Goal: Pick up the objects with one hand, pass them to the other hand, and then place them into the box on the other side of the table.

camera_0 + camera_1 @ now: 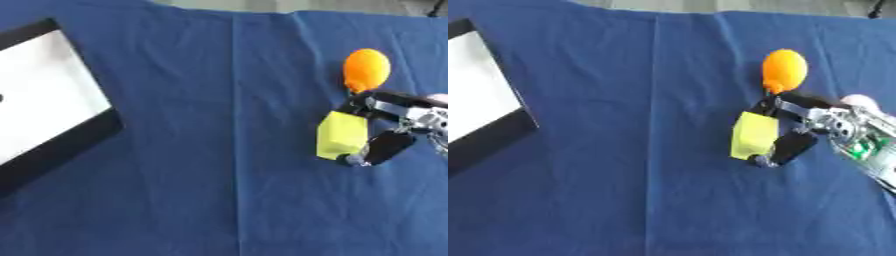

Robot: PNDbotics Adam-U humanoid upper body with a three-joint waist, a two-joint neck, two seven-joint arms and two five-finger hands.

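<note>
A blue cloth covers the table [192, 150]. The right hand [798, 131] reaches in from the right, its fingers and thumb curled around a yellow block [754, 135] on the table's right half. The block is roughly a cube. An orange ball [366, 69] lies just beyond the hand. The box [52, 100] sits well apart at far left. The left hand is out of view.
</note>
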